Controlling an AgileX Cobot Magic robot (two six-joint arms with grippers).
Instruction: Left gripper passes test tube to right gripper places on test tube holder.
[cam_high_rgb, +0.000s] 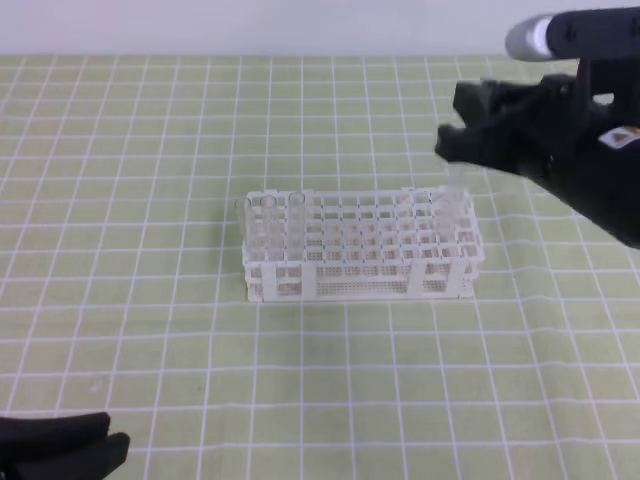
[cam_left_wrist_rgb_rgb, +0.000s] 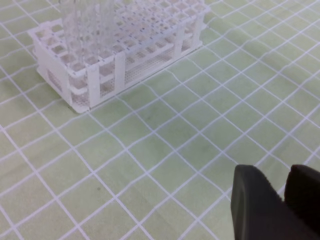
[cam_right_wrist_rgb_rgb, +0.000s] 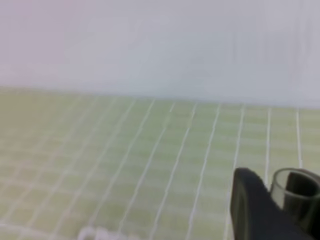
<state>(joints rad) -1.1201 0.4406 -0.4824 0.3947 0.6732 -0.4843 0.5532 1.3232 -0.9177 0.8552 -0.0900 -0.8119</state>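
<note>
The white test tube holder (cam_high_rgb: 360, 245) stands mid-table on the green grid mat. My right gripper (cam_high_rgb: 452, 152) hovers above its far right corner, shut on a clear test tube (cam_high_rgb: 458, 190) that hangs upright, its lower end at the level of the rack's top holes. In the right wrist view the test tube's open rim (cam_right_wrist_rgb_rgb: 296, 186) sits beside one black finger (cam_right_wrist_rgb_rgb: 250, 210). My left gripper (cam_high_rgb: 70, 448) rests low at the front left corner, far from the rack. Its fingers (cam_left_wrist_rgb_rgb: 257, 207) are shut, with only a thin gap and nothing between them. The test tube holder (cam_left_wrist_rgb_rgb: 90, 80) fills the upper left of the left wrist view.
Clear tubes (cam_high_rgb: 270, 218) stand in the rack's left-end holes and show as tubes (cam_left_wrist_rgb_rgb: 82, 25) in the left wrist view. A pale wall (cam_right_wrist_rgb_rgb: 160, 40) lies beyond the mat's far edge.
</note>
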